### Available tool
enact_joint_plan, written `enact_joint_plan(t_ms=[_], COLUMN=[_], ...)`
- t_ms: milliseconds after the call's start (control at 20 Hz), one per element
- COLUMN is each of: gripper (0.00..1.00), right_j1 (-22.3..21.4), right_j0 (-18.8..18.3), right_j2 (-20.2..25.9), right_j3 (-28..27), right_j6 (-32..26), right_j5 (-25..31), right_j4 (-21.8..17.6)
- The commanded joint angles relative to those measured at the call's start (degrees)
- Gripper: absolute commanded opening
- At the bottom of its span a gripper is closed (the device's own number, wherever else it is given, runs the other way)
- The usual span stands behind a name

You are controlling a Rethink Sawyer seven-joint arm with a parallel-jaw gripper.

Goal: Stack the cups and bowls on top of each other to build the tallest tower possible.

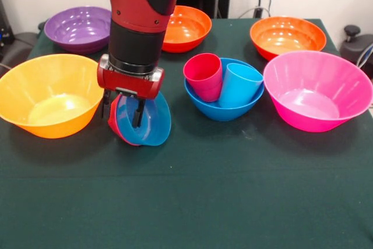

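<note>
While jaws grip two nested small bowls [145, 122], two cups [224, 81], six bowls wait.

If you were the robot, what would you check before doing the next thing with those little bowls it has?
1. Hold on the load: the gripper is shut on the small blue bowl, with the small red bowl nested behind it. Ok.
2. Load level: both bowls hang tilted on edge. Not ok for stacking as they are.
3. Landing spot: the mid-sized blue bowl already holds the red cup and the light blue cup, both leaning. Not ok.
4. Side clearance: the yellow-orange bowl sits close beside the gripper. Cannot tell if they touch.
5. Whether the red bowl is clamped too: cannot tell.
</note>
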Motion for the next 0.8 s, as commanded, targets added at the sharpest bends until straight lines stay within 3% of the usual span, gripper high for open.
enact_joint_plan(t_ms=[50,350,400,800], gripper=[1.0,1.0,0.0,0.0], right_j1=[2.14,1.85,1.81,2.11], right_j0=[0.87,1.41,1.67,2.79], right_j2=[2.54,2.19,1.97,0.78], right_j3=[2.35,2.97,2.93,1.74], right_j6=[4.5,4.02,4.08,4.35], right_j5=[-2.29,-0.95,-0.81,0.95], right_j4=[-1.81,-1.84,-1.81,-1.26])
